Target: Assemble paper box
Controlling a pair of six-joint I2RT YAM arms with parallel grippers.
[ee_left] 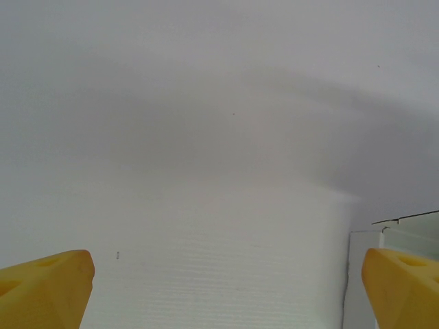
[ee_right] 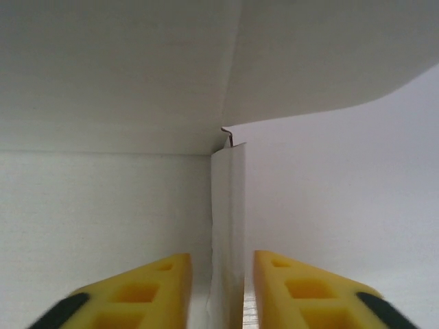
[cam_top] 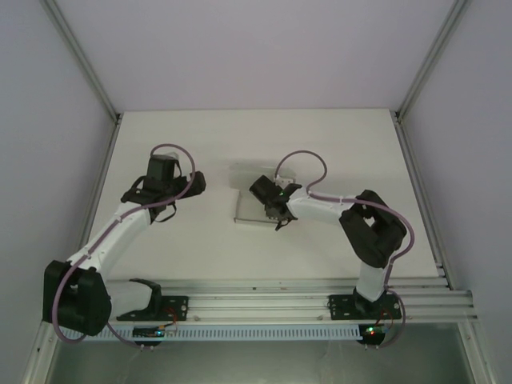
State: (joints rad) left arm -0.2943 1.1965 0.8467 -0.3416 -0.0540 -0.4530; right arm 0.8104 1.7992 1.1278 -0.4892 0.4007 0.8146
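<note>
Right wrist: my right gripper [ee_right: 223, 259] straddles the paper box [ee_right: 228, 192] wall, I guess for folding; can't tell if it's pinching. Left gripper [ee_left: 226, 255] is wide open.

I am looking into a lab test cell, plain white walls [cam_top: 240, 48] enclosing a white table [cam_top: 240, 136], aluminium posts [cam_top: 80, 56] framing it, aluminium rail [cam_top: 264, 300] running along the front
</note>
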